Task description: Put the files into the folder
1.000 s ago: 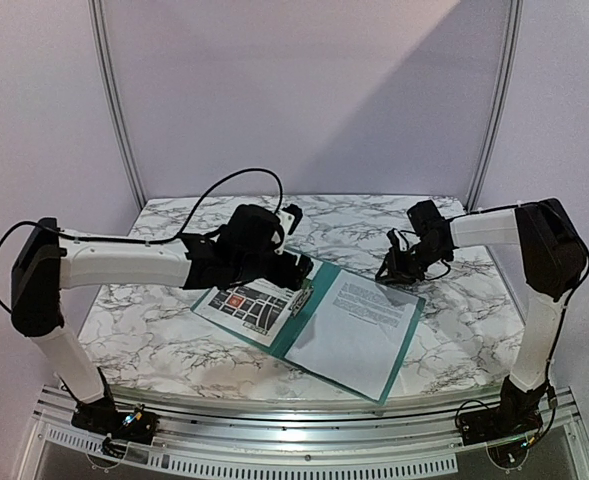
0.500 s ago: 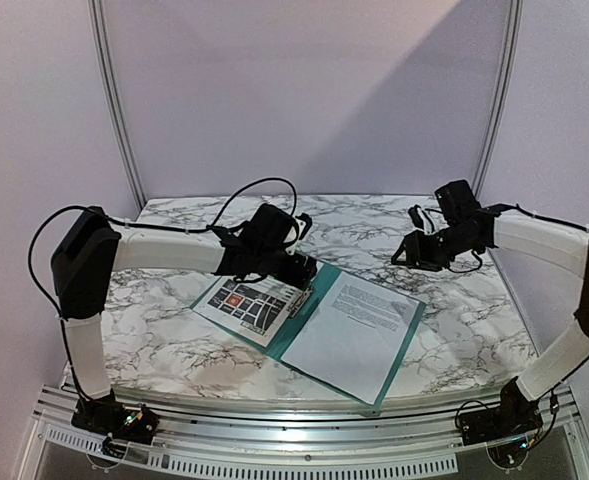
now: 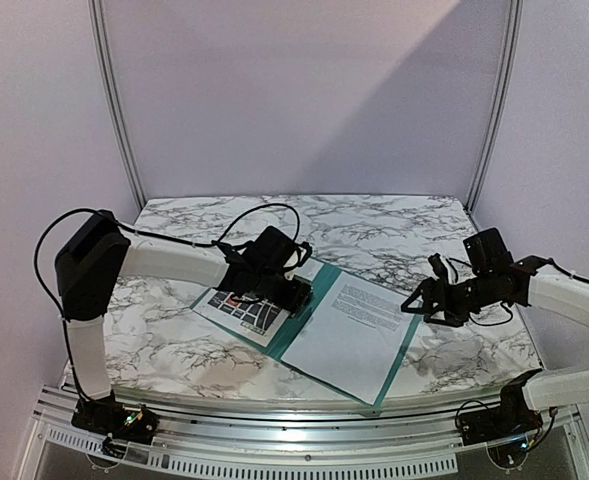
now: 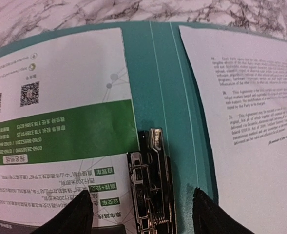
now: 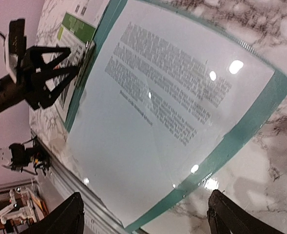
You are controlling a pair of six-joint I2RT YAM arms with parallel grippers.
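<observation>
The open folder [image 4: 158,73] lies flat in the middle of the bench [image 3: 394,215]. Only its metal clip [image 4: 150,185] rises at the spine. The left gripper [image 3: 296,293] hangs low there, its fingers [image 4: 72,217] spread on both sides of the clip. The right gripper [image 3: 411,305] blocks the folder's right edge. Behind the folder the marble is free.
</observation>
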